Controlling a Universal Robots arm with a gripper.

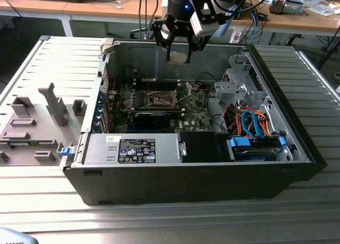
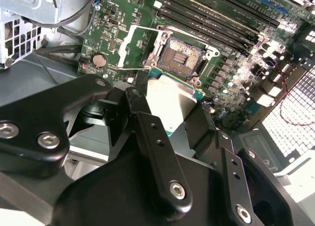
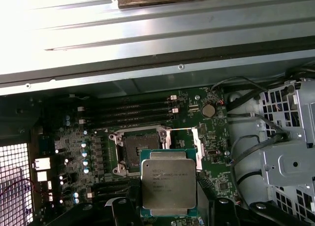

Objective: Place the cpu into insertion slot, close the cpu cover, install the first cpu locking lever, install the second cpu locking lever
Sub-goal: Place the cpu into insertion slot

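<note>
My gripper point(image 1: 178, 53) hangs above the open computer case, shut on the cpu point(image 1: 179, 57), a flat square chip with a silver-grey top. In both wrist views the cpu point(image 3: 167, 180) point(image 2: 172, 100) sits between the black fingers point(image 2: 147, 122), held in the air over the green motherboard point(image 1: 199, 112). The insertion slot point(image 3: 137, 149) point(image 2: 183, 54) point(image 1: 160, 99) lies bare below it, with a dark centre and a silver rim. Beside the slot, the cpu cover point(image 3: 184, 147) point(image 2: 132, 48) is swung open as a thin silver frame.
The case walls point(image 1: 133, 55) ring the board. A silver power supply point(image 1: 133, 148) runs along the near side, and a drive cage point(image 1: 239, 87) with orange and blue cables point(image 1: 249, 124) stands on the exterior view's right. Long black memory slots point(image 3: 128, 110) lie beside the slot. Grey fixtures point(image 1: 37, 116) sit outside the case.
</note>
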